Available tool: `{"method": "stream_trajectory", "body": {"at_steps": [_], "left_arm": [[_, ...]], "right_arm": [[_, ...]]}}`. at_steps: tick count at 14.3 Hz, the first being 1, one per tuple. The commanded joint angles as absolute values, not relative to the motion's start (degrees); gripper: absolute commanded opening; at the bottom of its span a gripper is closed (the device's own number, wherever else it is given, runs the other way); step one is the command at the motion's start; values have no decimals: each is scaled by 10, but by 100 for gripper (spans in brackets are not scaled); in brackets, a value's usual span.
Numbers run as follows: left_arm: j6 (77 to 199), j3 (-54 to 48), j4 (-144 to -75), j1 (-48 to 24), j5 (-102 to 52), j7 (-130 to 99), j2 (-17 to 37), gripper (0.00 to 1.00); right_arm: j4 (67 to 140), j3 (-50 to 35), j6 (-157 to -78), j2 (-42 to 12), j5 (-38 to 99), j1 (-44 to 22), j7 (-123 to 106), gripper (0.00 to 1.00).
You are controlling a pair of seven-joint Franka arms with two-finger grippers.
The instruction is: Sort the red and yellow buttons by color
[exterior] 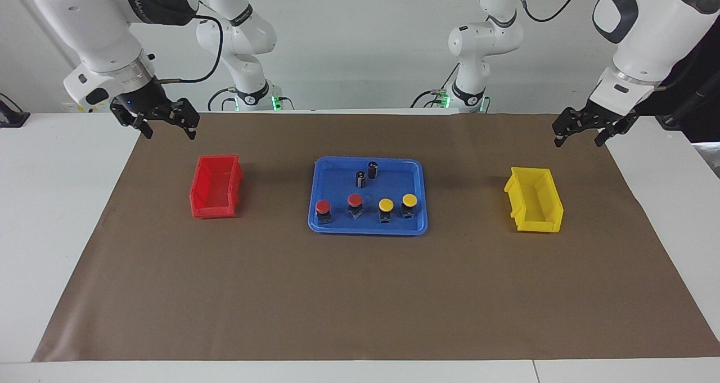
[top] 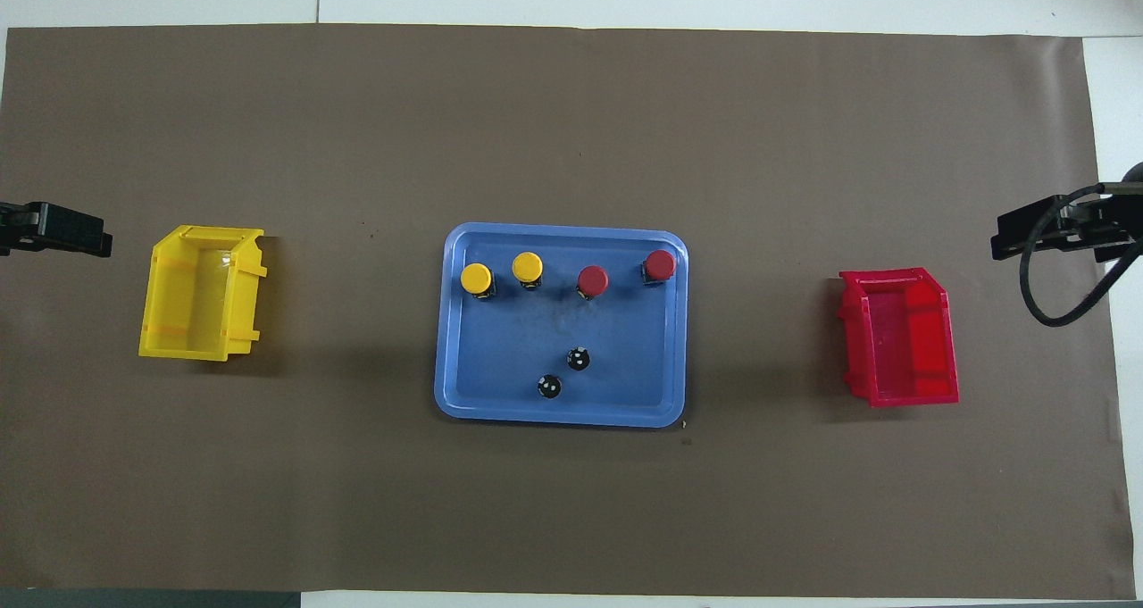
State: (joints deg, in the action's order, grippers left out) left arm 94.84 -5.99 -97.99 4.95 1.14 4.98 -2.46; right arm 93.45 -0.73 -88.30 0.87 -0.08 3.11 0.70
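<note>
Two red buttons and two yellow buttons stand in a row in the blue tray, along its edge farther from the robots. The overhead view shows the same row, with the yellow buttons toward the left arm's end and the red buttons toward the right arm's end. My right gripper hangs open and empty over the mat's side edge, near the red bin. My left gripper hangs open and empty over the other side edge, near the yellow bin.
Two dark cylinders stand in the tray, nearer to the robots than the buttons. The red bin and yellow bin each hold nothing. A brown mat covers the table under the tray and bins.
</note>
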Motion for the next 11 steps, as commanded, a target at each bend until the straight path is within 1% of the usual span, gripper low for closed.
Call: {"method": "stream_trajectory", "body": {"at_steps": [1, 7, 11], "left_arm": [[937, -58, -991, 46, 18, 54, -39, 100], [942, -57, -987, 47, 18, 59, -37, 100], [923, -52, -987, 49, 18, 56, -41, 100]], "right_arm": [[943, -9, -879, 18, 5, 38, -9, 100], [943, -11, -877, 20, 5, 33, -5, 100], [938, -11, -877, 18, 4, 33, -12, 100]]}}
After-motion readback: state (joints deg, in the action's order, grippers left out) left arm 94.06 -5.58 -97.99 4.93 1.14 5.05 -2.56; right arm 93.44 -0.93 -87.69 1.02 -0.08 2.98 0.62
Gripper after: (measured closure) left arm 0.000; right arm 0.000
